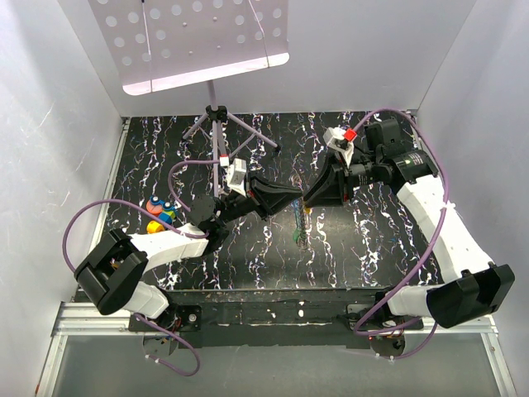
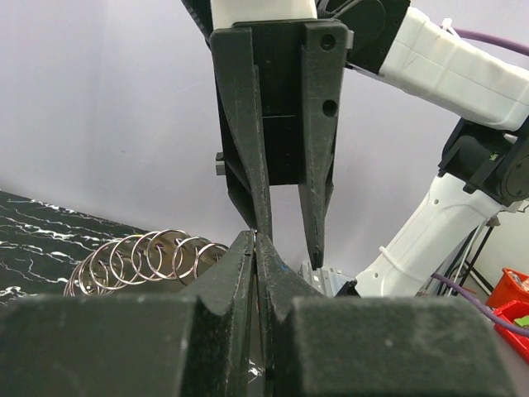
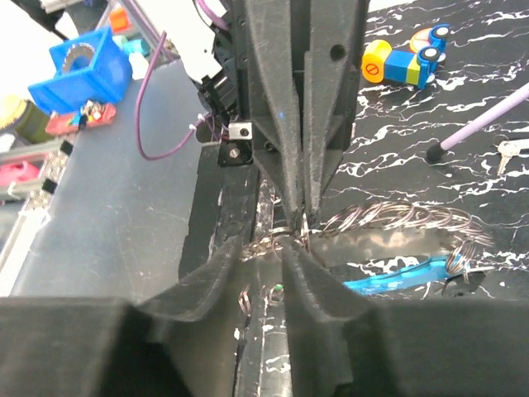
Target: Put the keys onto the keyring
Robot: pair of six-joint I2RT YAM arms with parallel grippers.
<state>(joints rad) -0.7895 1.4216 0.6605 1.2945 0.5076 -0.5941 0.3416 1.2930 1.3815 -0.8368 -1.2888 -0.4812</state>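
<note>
Left fingers (image 2: 227,277) clenched, apparently on the ring chain (image 2: 149,256); right fingers (image 2: 318,190) parted.
The rings look stiff and slippery, so pinch one loop flat; the blue key (image 3: 388,279) seems light.

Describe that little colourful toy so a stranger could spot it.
Find the black, white-veined table and look to its left side, just beyond the white link of the left arm. The toy sits there: a small blocky piece in yellow, blue and red, the only brightly coloured thing on that side.
</note>
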